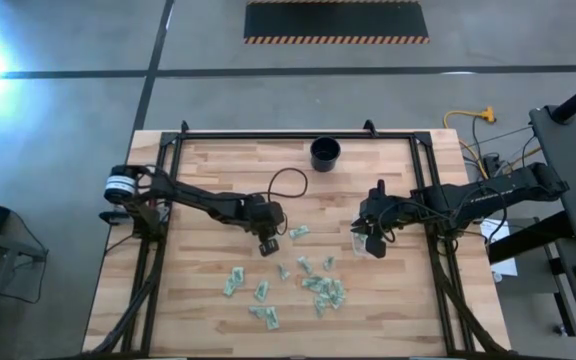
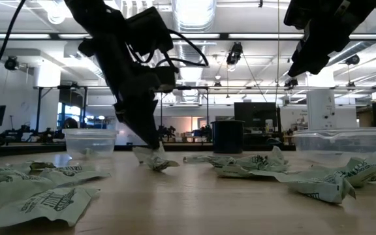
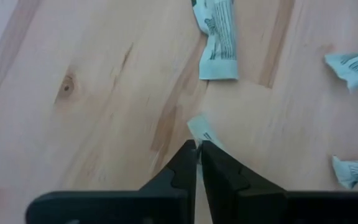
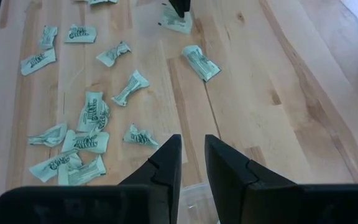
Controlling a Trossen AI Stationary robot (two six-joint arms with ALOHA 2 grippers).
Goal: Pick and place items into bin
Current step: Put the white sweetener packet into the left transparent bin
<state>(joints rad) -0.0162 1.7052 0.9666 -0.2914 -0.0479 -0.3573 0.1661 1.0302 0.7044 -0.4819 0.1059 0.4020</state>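
Observation:
Several small pale green and white packets (image 1: 323, 290) lie scattered on the wooden table, seen too in the right wrist view (image 4: 92, 124). My left gripper (image 1: 268, 246) stands at the heap's far left side, shut on one packet (image 3: 201, 130). My right gripper (image 4: 191, 155) hovers high above the table's right half with its fingers a little apart, over a clear tub (image 4: 194, 202) and touching nothing. A second clear tub (image 2: 90, 142) stands on the left in the low view. My left gripper (image 3: 197, 146) pinches one end of a packet (image 3: 199, 127) between its two fingertips, which come at it from above and slant down (image 2: 150, 140). The packet's crumpled body (image 2: 155, 161) still rests on the table below the fingers.
A black cup (image 1: 325, 153) stands near the table's far edge. A lone packet (image 1: 298, 232) lies just right of my left gripper. Bare wood (image 1: 208, 170) stretches across the far left part of the table. A dark frame (image 1: 298, 136) borders the table.

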